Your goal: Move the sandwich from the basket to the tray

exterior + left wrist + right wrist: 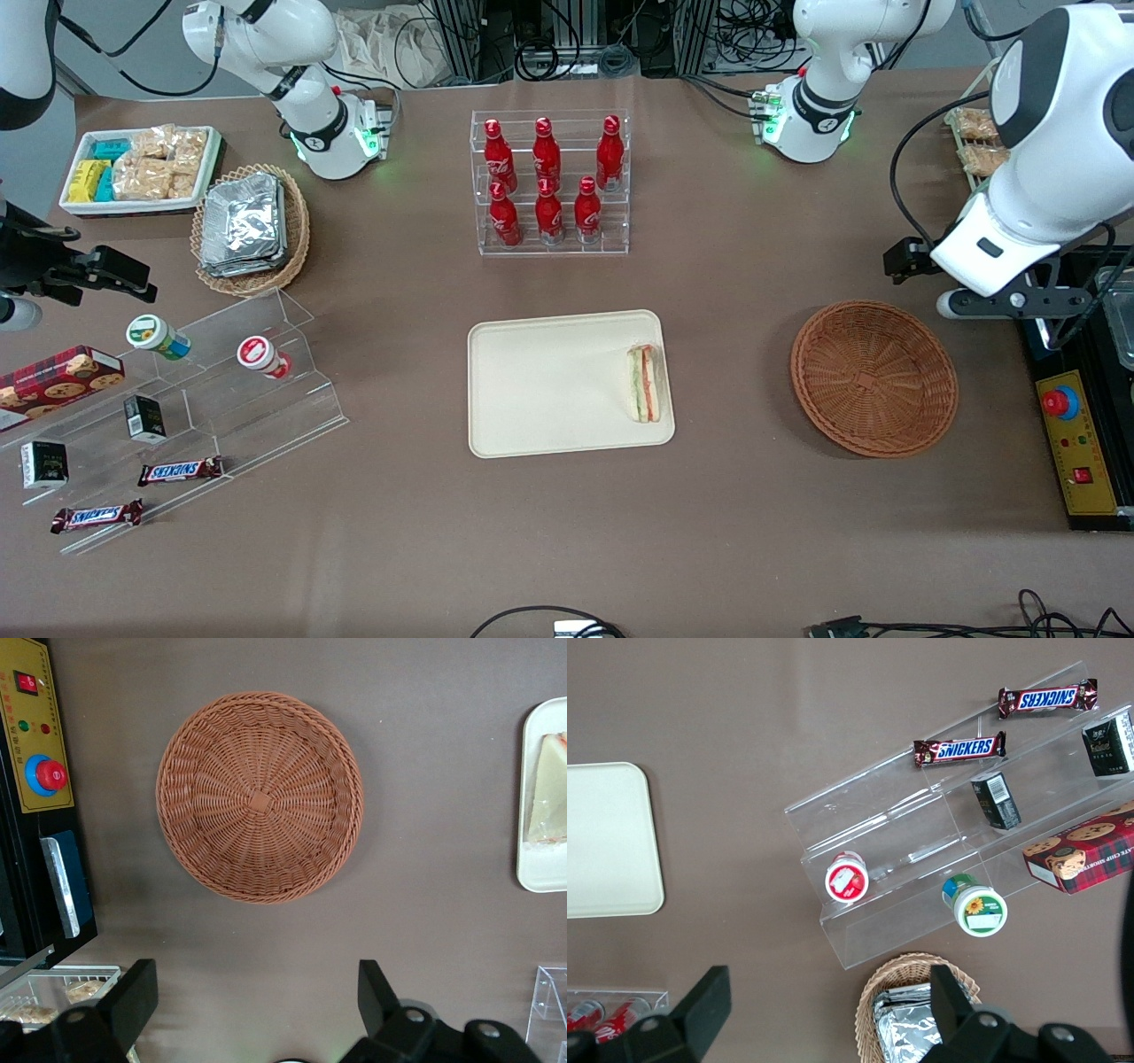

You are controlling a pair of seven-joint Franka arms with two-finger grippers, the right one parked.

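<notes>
Even overhead light — soft shadow beside the basket (873, 378), all views sharp, glare-free.

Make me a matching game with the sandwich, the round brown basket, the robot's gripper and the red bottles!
Things:
1. sandwich
2. basket
3. gripper
4. red bottles

Descriptions:
A. standing in a clear rack
B. open, holding nothing, above the table beside the basket
C. lying on the tray
D. nothing inside it

Pairs: 1-C, 2-D, 3-B, 4-A
</notes>
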